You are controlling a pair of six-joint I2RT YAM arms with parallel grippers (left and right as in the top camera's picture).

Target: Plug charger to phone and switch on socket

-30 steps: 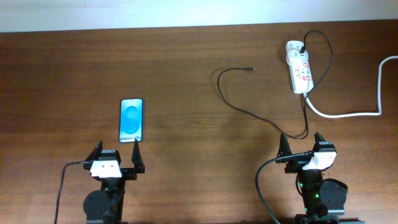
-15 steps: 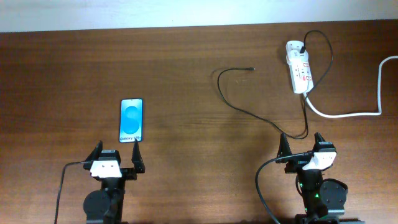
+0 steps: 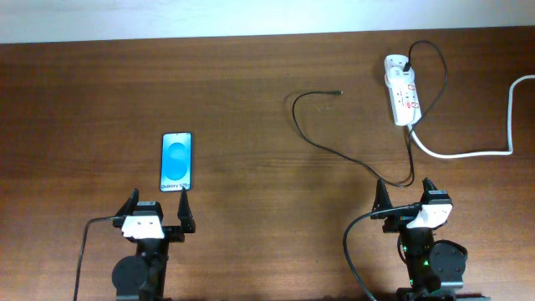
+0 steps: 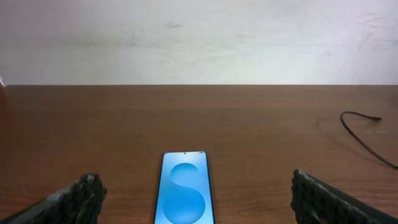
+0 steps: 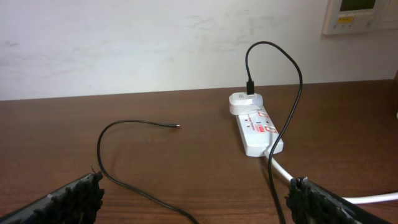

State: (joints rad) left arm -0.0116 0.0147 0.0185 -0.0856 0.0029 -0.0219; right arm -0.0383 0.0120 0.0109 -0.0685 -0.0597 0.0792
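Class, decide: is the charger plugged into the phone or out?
Out. The charger tip lies on the table, apart from the phone.

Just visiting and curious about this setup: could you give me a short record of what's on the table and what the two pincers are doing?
phone: lies flat, blue screen up, just ahead of the left pincer
charger: thin black cable, one end in the adapter on the socket, connector tip free on the table, far from the phone
socket: white strip at the far right, thick white cord running off right; switch position unreadable
left pincer: open, empty
right pincer: open, empty, cable loop just ahead of it
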